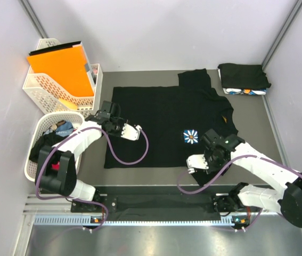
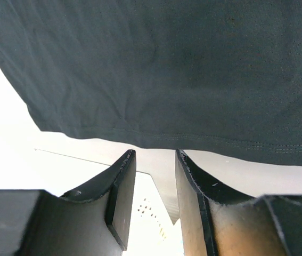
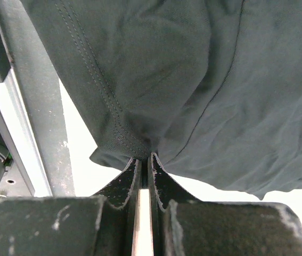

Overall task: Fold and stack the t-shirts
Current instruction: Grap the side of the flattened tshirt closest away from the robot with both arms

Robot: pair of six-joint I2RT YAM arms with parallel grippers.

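Trouble begins at the left end effector [image 1: 135, 132], its jaws partly open and empty at the left hem of the black t-shirt [image 1: 161, 120] spread flat on the counter [image 1: 257, 128]; closing from here may catch no cloth. Further along, the right end effector [image 3: 144, 156] is clamped shut on a thin pinch of the shirt's near edge; that cloth could slip free, or a one-sided lift could drag the shirt askew; the folded stack [image 1: 244, 77] sits in the far right corner.
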